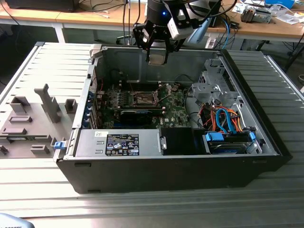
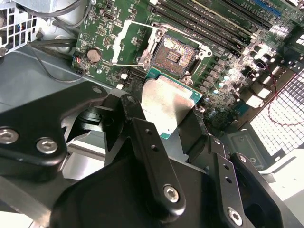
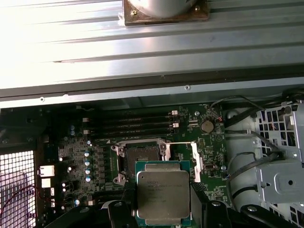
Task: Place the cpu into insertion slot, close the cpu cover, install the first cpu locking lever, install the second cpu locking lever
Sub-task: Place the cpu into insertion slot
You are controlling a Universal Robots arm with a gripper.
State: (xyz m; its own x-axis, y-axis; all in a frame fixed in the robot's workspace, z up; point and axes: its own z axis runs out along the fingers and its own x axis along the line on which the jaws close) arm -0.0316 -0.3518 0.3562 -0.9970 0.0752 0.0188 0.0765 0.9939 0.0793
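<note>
1. Hovering above the open computer case (image 1: 166,173), the gripper (image 1: 156,58) pinches the cpu (image 3: 163,192) by two opposite edges.
2. The cpu hangs flat over the motherboard (image 2: 109,21), apart from the insertion slot (image 2: 175,54).
3. The slot's dark centre lies uncovered.
</note>
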